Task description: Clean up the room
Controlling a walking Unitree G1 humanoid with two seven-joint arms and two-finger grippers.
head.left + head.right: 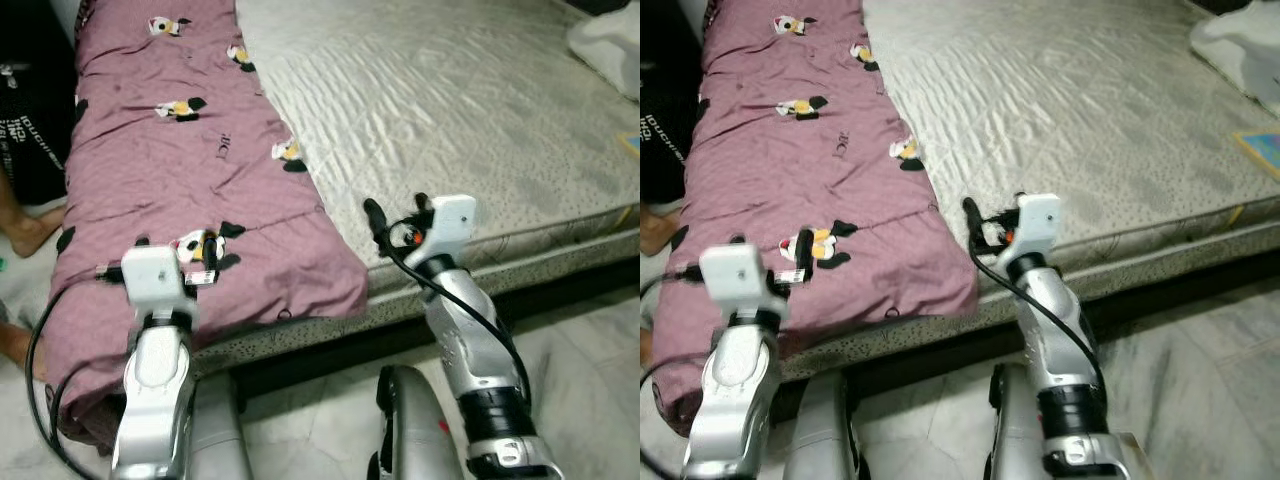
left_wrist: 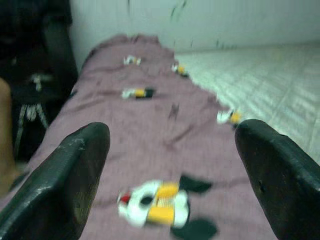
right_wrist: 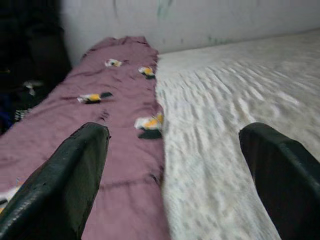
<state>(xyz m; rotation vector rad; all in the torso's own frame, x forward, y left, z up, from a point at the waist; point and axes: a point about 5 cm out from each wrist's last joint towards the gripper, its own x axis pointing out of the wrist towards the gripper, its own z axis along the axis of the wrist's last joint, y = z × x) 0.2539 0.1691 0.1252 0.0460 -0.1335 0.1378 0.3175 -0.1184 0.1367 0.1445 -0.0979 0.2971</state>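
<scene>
Centrally, a mauve blanket printed with small cartoon ducks is lying lengthwise along the left part of the bed, running from the top of the frame to the lower left, its near end draping over the bed's front edge.
Bed: a pale quilted mattress cover is filling the upper right of the frame, touching the blanket's right border.
Left end effector: it is hovering over the blanket's near end at lower left, fingers spread wide and gripping nothing; a duck print is showing between them in the wrist view.
Right end effector: it is reaching over the bed's front edge at centre, just beside the blanket's near right corner, fingers also spread wide and empty.
White bundle: lying at the far upper right on the bed.
Person's foot: resting on the floor at the left edge.
</scene>
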